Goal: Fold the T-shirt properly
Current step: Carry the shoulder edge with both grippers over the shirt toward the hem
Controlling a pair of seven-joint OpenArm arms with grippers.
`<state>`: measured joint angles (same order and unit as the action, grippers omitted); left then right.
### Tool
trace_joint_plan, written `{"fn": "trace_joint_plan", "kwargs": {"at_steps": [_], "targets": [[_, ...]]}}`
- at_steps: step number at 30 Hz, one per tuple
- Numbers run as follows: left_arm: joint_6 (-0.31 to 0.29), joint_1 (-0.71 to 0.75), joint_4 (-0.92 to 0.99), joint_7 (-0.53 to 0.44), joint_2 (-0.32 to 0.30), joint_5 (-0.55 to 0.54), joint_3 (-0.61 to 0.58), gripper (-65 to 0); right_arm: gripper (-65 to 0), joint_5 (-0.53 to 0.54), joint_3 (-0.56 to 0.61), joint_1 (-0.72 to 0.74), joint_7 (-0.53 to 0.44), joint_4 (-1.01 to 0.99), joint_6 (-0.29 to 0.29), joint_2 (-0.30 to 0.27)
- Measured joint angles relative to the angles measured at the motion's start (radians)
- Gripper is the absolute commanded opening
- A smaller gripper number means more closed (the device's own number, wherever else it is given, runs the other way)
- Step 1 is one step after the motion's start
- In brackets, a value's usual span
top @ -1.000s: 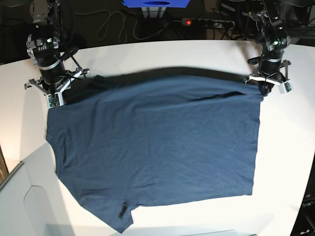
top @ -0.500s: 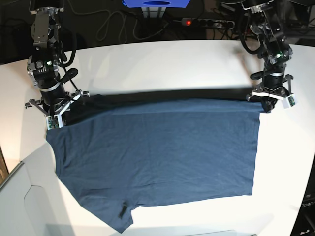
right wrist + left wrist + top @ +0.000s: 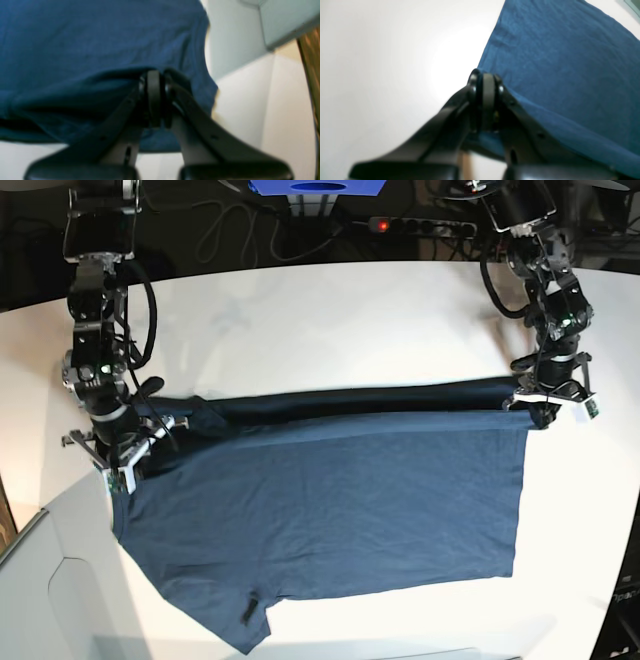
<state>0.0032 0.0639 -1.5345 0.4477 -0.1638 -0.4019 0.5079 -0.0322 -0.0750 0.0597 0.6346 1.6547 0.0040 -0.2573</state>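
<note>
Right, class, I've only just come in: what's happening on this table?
A two-armed robot is folding a navy T-shirt on a white table. Each gripper is shut on a corner of the shirt's far edge: the left gripper on the base view's right, the right gripper on its left. That edge is lifted and drawn toward the near side over the rest of the shirt, which lies flat. The fold is not yet laid down.

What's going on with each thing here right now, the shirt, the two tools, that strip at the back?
T-shirt: spread on the table, far edge lifted and carried over the rest.
Left tool: shut on the T-shirt's corner.
Right tool: shut on the T-shirt's other far corner.
Power strip: red switch lit.
Table: bare white beyond the T-shirt.
</note>
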Motion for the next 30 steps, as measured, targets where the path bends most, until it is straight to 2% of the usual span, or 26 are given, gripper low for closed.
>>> {"fn": "trace_joint_plan", "kwargs": {"at_steps": [7, 14, 30], "targets": [[-0.004, -0.063, 0.036, -0.002, 0.0, 0.001, -0.001, -65.0, -64.9, 0.0, 0.05, 0.107, -0.001, -0.122, 0.0, 0.0], [-0.003, -0.095, 0.103, -0.001, 0.0, 0.002, -0.001, -65.0, -64.9, 0.0, 0.049, 0.192, -0.006, -0.206, 0.0, 0.0], [0.0, -0.131, 0.106, -0.002, 0.0, 0.002, -0.001, -65.0, -64.9, -0.001, 0.05, 0.217, -0.04, -0.217, 0.0, 0.013]]}}
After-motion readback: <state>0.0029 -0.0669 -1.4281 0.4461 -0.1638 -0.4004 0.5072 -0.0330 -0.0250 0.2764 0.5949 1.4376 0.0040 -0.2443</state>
